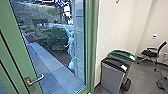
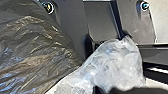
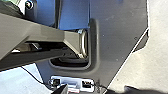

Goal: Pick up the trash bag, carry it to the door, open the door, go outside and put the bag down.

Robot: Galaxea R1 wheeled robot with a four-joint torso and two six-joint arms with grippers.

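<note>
Door [image 1: 92, 47] first, in the head view: green frame, glass pane, with a metal lever handle [image 1: 35, 80] low on its left stile. Whether it is latched I cannot tell. Beyond the door's glass lie a paved path [image 1: 47, 62] and a hedge [image 1: 56, 40]. Right of the door stand two bins, a black-topped one [image 1: 112, 77] and a green-topped one [image 1: 122, 55]; farther right of it is an office chair [image 1: 151, 53]. I judge the step in hand to be opening the door with the bag along. I should line up square to the lever, press it fully down before moving the leaf, and leave swing room beside the bins.

In the left wrist view I have the trash bag [image 2: 32, 50], dark and bulky, on my side of the door, touching a clear, crumpled plastic [image 2: 117, 62]. How my left hand [image 2: 105, 90] is set, apart, together or clamped on plastic, I cannot tell. Best to carry this side low and steady, well back from the door's edge, so thin film neither snags on the lever nor tears.

In the right wrist view my right hand [image 3: 95, 90] is near my own base, on the same side of the door; its state, too, I cannot tell. It seems the better one for the lever: approach slowly, keeping the wrist clear of the glass.
</note>
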